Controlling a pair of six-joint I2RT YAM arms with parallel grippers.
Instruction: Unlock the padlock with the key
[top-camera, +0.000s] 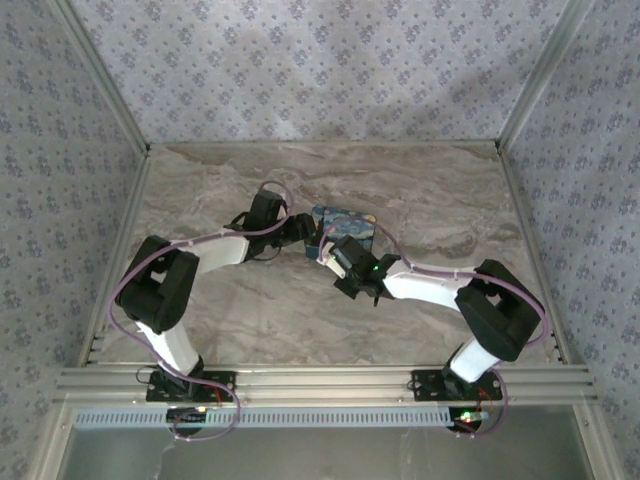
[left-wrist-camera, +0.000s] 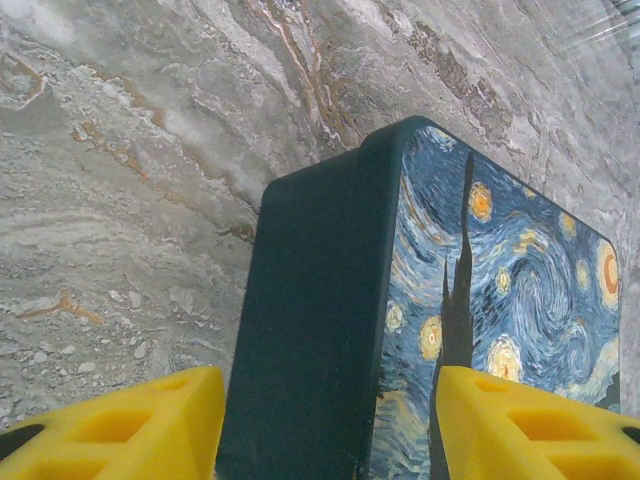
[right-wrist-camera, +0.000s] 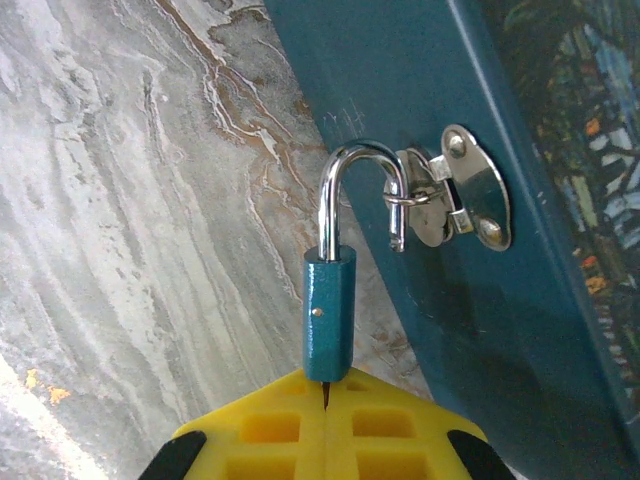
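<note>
Right fingers (right-wrist-camera: 270, 432) are pressed together beneath the padlock (right-wrist-camera: 328, 315)
Left fingers (left-wrist-camera: 110, 430) are spread astride the painted box (left-wrist-camera: 310, 330); a grip cannot be confirmed.

A teal box (top-camera: 343, 228) with a starry-night lid (left-wrist-camera: 500, 270) and a silver hasp (right-wrist-camera: 478, 190) sits on the marble table (top-camera: 270, 315), floral-papered walls (top-camera: 320, 60) on three sides.

The padlock (right-wrist-camera: 329, 310) has a polished metal shackle (right-wrist-camera: 328, 215), glossy body.
</note>
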